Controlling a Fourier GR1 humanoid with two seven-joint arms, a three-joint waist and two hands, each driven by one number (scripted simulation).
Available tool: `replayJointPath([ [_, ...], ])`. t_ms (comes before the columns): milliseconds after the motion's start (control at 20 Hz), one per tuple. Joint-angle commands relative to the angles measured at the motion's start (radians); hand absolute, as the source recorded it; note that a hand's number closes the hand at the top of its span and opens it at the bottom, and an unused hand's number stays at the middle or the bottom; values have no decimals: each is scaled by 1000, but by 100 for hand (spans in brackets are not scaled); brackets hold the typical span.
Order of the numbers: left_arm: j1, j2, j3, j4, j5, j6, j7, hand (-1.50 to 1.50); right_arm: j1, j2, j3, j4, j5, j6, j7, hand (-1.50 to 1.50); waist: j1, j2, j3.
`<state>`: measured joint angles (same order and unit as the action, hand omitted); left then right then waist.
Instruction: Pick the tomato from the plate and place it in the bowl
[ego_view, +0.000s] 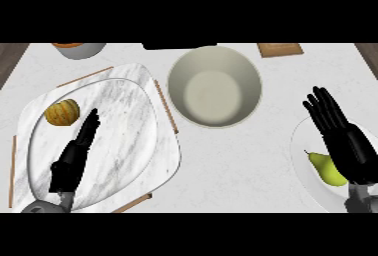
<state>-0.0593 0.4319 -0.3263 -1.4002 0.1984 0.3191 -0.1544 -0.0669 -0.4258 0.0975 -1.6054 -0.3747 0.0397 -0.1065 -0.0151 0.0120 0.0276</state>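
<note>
- Left hand (72, 159) flat over the plate (140, 100), fingers straight, tomato (62, 112) at its 11 o'clock.
- Bowl (215, 85) at plate's 3 o'clock.
- Right hand (341, 136) wide, beside a pear (325, 167).

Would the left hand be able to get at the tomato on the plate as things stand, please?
Probably yes. The left hand is open over the plate, fingers pointing just beside the tomato, with nothing between them.

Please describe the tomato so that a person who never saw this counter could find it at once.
Find the large marbled white oval plate on the counter's left side. Near its left rim, just beyond the left hand's straight fingertips, lies the small ribbed orange-yellow tomato. It is the only food there; the green pear sits on another plate at right.
</note>
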Motion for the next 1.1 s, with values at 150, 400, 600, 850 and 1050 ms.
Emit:
replayJointPath([
  [150, -60, -74, -10, -61, 122, -110, 80, 0, 27, -269, -142, 69, 10, 284, -180, 150, -10, -10, -26],
  [400, -82, -140, -35, -109, 207, -160, 136, 0, 71, -318, -340, 295, 113, 96, -261, -150, -14, -5, -23],
  [600, -69, -123, -19, -140, 236, -182, 177, 0, 201, -345, -280, 301, 217, 301, -693, -150, -3, -14, -24],
  [850, -80, -118, 6, -135, 242, -185, 193, 0, 232, -498, -288, 238, 452, 172, -710, -150, 0, -15, -28],
  [1050, -69, -106, 6, -131, 248, -217, 196, 0, 276, -552, -312, 141, 566, 47, -511, -150, -6, -16, -30],
])
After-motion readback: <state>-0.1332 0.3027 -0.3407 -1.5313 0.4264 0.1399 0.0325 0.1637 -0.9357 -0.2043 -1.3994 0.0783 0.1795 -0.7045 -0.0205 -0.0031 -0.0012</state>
